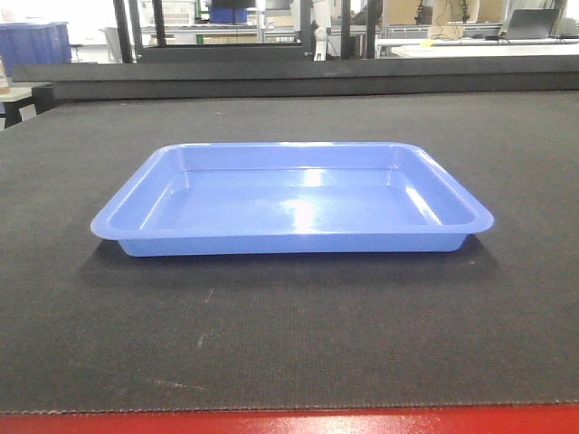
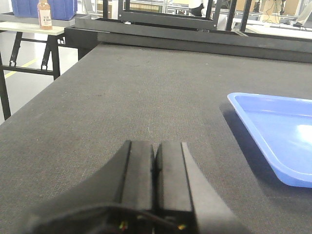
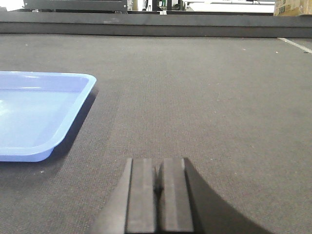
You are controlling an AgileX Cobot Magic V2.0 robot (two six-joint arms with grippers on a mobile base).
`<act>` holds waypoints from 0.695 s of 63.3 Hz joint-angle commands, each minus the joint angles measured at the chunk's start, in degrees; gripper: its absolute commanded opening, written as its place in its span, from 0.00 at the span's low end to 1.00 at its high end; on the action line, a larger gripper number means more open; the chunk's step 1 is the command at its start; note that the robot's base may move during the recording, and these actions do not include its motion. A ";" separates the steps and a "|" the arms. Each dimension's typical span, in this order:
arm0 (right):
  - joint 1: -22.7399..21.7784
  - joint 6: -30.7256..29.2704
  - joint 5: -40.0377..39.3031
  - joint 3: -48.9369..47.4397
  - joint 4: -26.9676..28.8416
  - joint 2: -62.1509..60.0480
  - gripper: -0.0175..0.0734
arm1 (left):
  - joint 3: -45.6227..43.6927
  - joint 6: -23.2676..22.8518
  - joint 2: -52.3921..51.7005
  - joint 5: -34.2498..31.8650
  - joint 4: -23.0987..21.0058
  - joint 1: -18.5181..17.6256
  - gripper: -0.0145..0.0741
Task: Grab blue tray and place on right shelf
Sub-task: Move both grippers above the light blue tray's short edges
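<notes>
left jaws pressed together, empty; right jaws likewise, both low over the worktop (image 1: pixel 289 353). blue tray (image 1: pixel 289 203) sits between them, mid-worktop, long axis running left edge to right edge, one short end toward each arm. neither arm looks clearly nearer, hard to judge.

Nothing you can actually read in any of these, tbh. The closest thing to text is on the small bottle (image 2: pixel 45 13) sitting on the pale side table (image 2: pixel 29 29) at the far left of the left wrist view. It has a light label with a few dark marks, but it's way too small and blurry to make out a word or brand.
</notes>
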 commanded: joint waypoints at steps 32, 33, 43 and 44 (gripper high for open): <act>0.03 -0.34 -5.28 -1.30 0.28 -1.14 0.25 | 1.69 -0.01 -0.86 -6.24 -0.37 -0.32 0.11; 0.03 -0.34 -5.28 -1.30 0.28 -1.14 0.25 | 1.69 -0.01 -0.86 -6.51 -0.37 -0.32 0.11; 0.03 -0.34 -6.81 -1.30 0.28 -1.14 0.25 | 1.58 -0.01 -0.86 -8.39 -0.37 -0.20 0.11; 0.03 -0.34 -6.81 -1.30 0.28 -1.14 0.25 | 1.58 -0.01 -0.86 -8.46 -0.37 -0.20 0.11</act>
